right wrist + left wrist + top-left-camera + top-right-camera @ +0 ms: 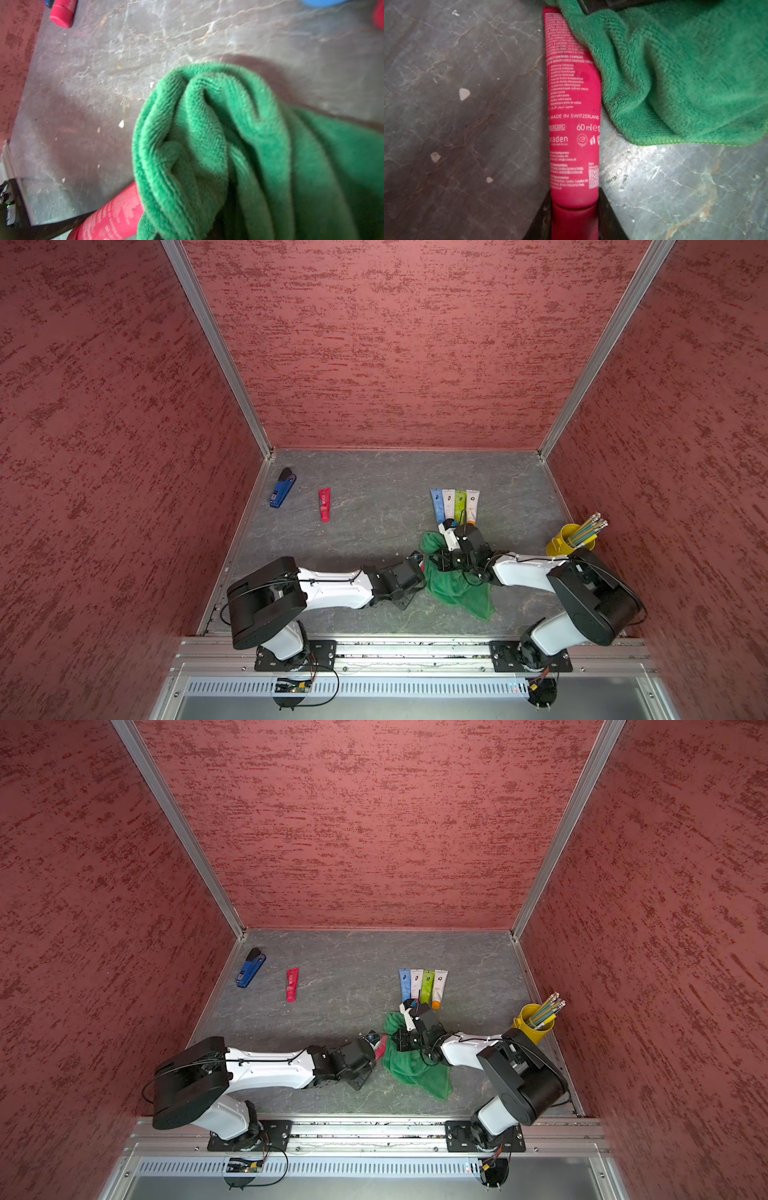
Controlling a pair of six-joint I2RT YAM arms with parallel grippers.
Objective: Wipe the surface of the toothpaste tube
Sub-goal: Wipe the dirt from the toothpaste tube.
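Red toothpaste tube (574, 124) sits clamped in left claw (574, 218), touching green cloth (675, 72).

Red toothpaste tube (574, 128) with white lettering; plain green cloth (685, 72); grey, pale-veined bench (374, 497); blue-and-black stapler (283, 489); yellow cup (565, 541); mottled red walls (395, 344).

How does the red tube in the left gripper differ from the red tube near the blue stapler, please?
The held tube is clamped at its cap end by the left gripper; the far tube lies free on the table. The green cloth lies against the held tube; nothing touches the far tube. Both are red.
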